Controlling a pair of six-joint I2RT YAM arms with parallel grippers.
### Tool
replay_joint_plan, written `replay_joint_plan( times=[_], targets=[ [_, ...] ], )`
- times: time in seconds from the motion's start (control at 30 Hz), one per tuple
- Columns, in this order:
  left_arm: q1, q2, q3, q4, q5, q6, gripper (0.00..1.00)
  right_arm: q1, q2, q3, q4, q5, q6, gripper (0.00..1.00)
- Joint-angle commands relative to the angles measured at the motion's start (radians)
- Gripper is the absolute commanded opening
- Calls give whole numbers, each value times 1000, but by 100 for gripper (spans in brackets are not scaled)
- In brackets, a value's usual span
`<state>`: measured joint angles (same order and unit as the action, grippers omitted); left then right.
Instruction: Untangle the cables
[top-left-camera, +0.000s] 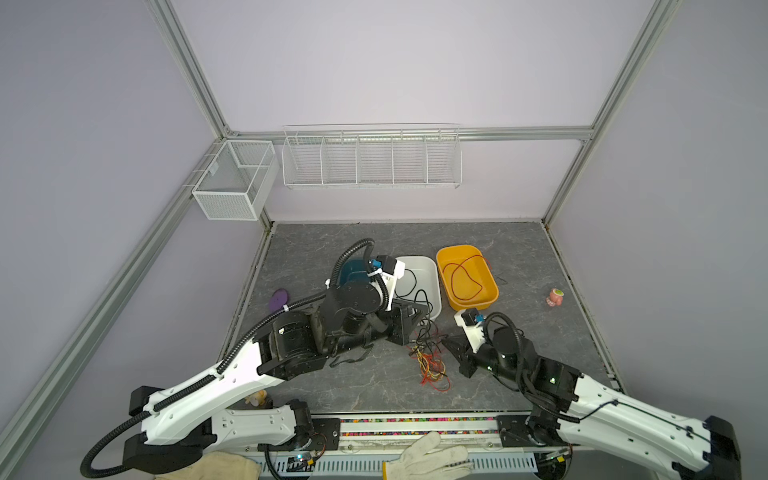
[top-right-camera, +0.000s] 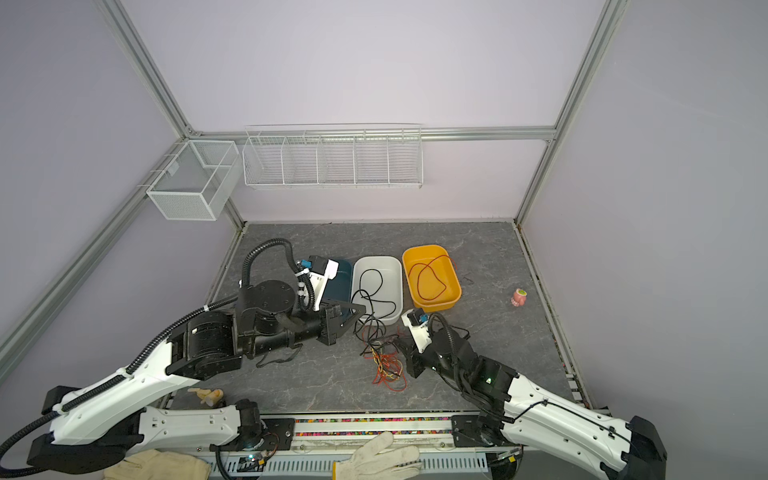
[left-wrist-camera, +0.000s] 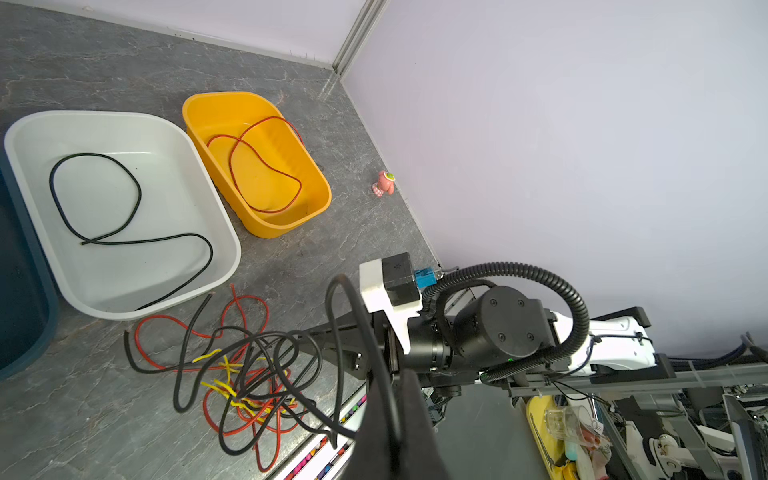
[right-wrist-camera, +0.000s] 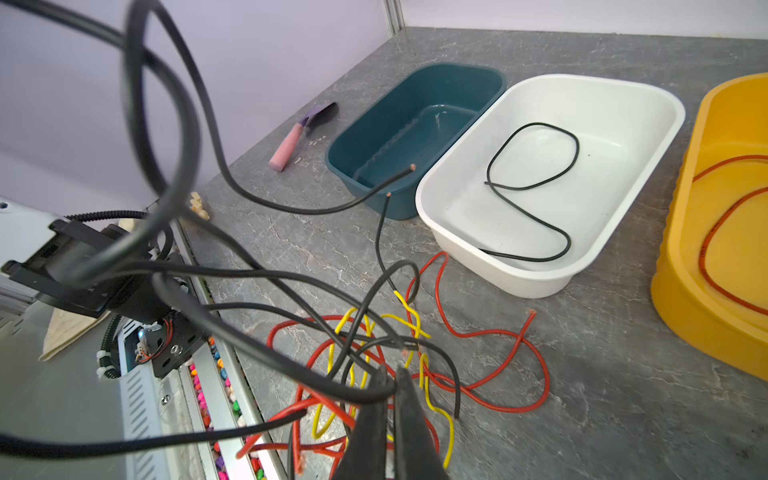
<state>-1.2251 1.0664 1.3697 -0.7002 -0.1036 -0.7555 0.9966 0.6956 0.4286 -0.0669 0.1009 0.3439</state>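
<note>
The cables lie as a tangle of thin red, black and yellow wires on the grey table, in front of the white bin. My left gripper hovers at the tangle's left edge, shut on a black cable that loops up from the pile. My right gripper is at the tangle's right side, shut on another thick black cable. A separate black cable lies coiled in the white bin. A separate red cable lies in the yellow bin.
A teal bin stands left of the white one, partly under my left arm. A pink toy sits at the right, a purple-and-pink tool at the left. Wire baskets hang on the back wall. Gloves and a bead strip line the front edge.
</note>
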Motion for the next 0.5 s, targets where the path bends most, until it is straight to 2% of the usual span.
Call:
replay_joint_plan(
  times=[0.0, 0.13, 0.33, 0.47],
  targets=[
    [-5, -14, 42, -12, -17, 2, 0, -4, 11, -17, -44, 83, 25, 7],
    [-6, -42, 102, -47, -28, 13, 0, -8, 69, 31, -158, 171, 87, 7],
    [-7, -77, 153, -88, -54, 26, 0, -25, 101, 13, -210, 282, 173, 6],
    [-7, -79, 183, -113, -57, 33, 0, -65, 174, 25, -245, 274, 213, 6]
  ],
)
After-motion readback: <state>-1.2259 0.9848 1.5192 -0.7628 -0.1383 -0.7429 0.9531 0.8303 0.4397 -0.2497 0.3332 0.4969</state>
